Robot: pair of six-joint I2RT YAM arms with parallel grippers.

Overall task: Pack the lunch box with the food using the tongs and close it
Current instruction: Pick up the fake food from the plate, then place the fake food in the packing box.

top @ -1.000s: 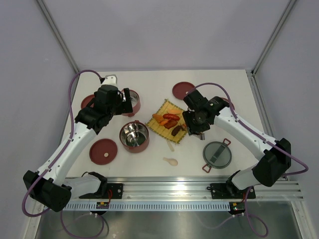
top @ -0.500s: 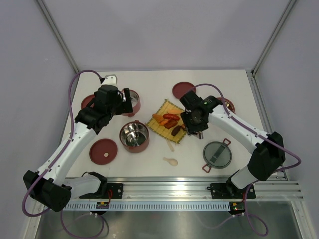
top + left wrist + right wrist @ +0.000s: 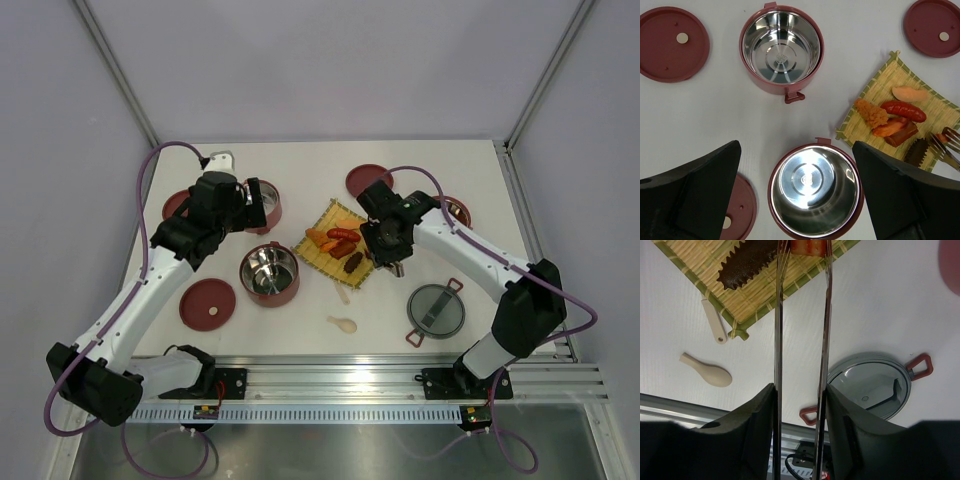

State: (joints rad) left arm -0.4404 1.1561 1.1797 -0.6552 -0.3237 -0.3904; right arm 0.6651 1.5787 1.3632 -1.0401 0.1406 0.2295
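My right gripper is shut on the silver tongs, one slim arm against each finger. Their tips reach the top edge of the right wrist view and stand on either side of a red-orange food piece on the yellow mat, next to a dark ridged piece. Sausage, a fried brown bit and orange pieces lie there too. My left gripper hangs open and high over two empty lunch box tiers.
Red disc lids lie around the tiers. The grey top lid with red clips rests at front right. A cream spoon lies near the front edge, where the metal rail runs.
The right arm has shifted left toward the mat, bringing the tong tips onto the food, and its fingers have squeezed the tongs a little narrower. The left arm has not moved.
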